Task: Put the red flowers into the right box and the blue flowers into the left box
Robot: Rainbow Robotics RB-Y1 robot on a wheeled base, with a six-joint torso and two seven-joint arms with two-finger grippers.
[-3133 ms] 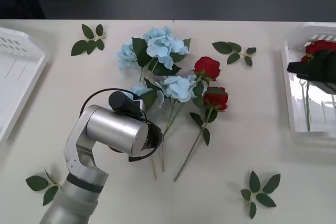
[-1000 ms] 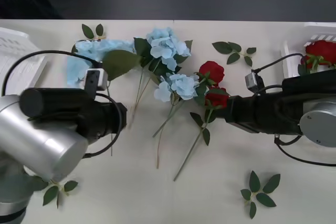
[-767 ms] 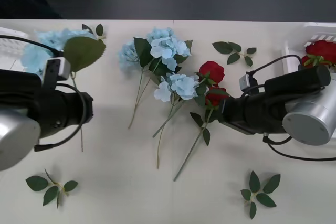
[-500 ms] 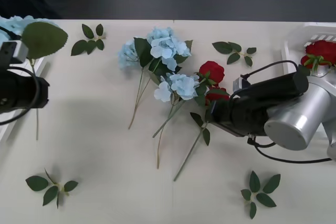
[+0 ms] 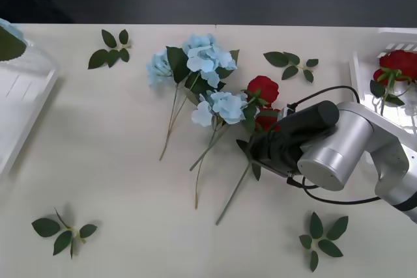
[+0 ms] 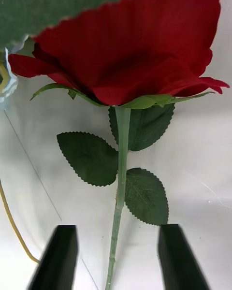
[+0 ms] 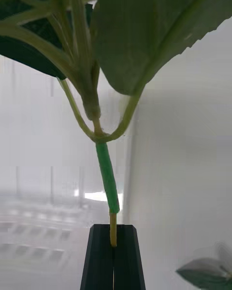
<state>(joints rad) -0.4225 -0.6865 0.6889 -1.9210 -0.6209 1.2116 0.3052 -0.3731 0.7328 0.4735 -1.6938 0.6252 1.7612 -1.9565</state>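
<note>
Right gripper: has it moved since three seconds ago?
Yes. The right gripper left the right box and moved leftward to the red rose at table centre, fingers open around its stem.

Wide bare counter (image 5: 111, 135) between the left box (image 5: 23, 105) and the flower pile: easy to pass. Blue flowers (image 5: 205, 56) and red flowers (image 5: 259, 84) crowded together mid-counter, stems crossing. Leaf sprigs (image 5: 62, 231) scattered near and far. Right pincer (image 6: 116, 256) spread wide around one rose stem (image 6: 118, 193), bloom close ahead.
</note>
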